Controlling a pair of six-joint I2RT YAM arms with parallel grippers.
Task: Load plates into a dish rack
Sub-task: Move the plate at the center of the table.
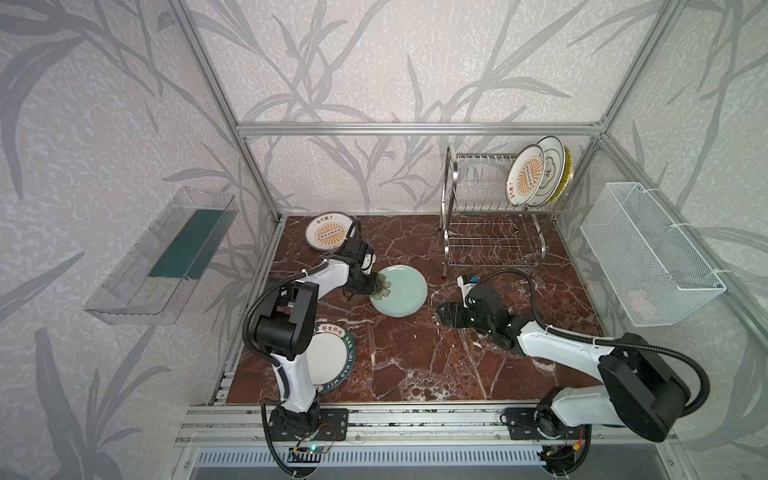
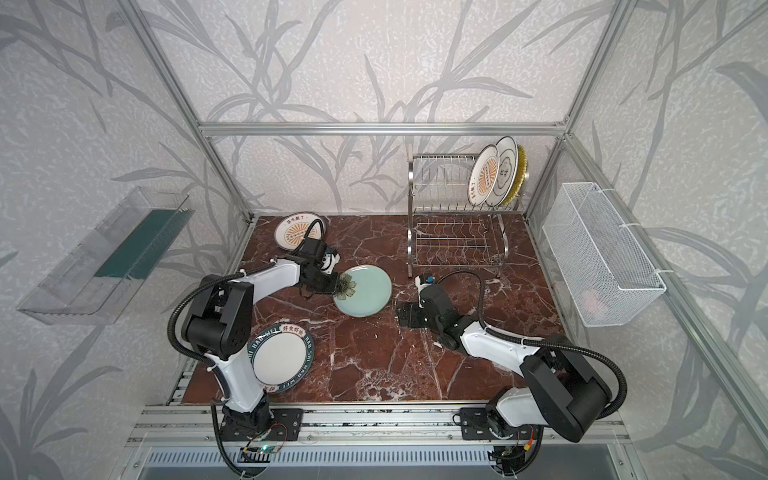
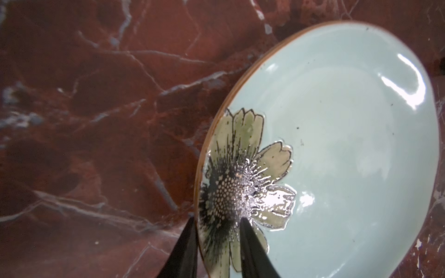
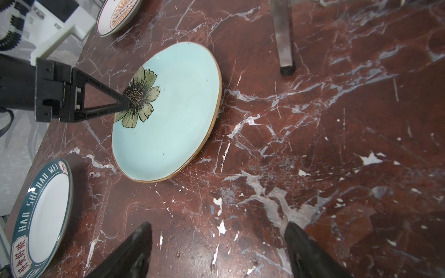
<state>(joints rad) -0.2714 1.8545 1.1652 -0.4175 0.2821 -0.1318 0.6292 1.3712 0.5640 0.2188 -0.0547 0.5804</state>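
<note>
Left end effector [image 3: 216,220] clenched on pale green plate [image 3: 337,144] rim; right end effector [image 4: 218,226] released. Next I bring the plate to the right end effector, which closes on it.

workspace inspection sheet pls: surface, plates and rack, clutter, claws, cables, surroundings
surface: red-brown marble table, white veins and chips, no spills seen
job's things: pale green plate, sunburst plate and teal-lettered plate are on the table; dish rack upper tier holds second sunburst plate, cloud-outline plate and yellow plate, all upright; lower tier empty
clutter: nothing seen
claws: left claw shut on the pale green plate's rim at the flower; right claw open, empty, over bare table
cables: black hoses along both arms, no snag seen
surroundings: clear tray on one wall; white mesh basket on the opposite wall, contents unclear
</note>
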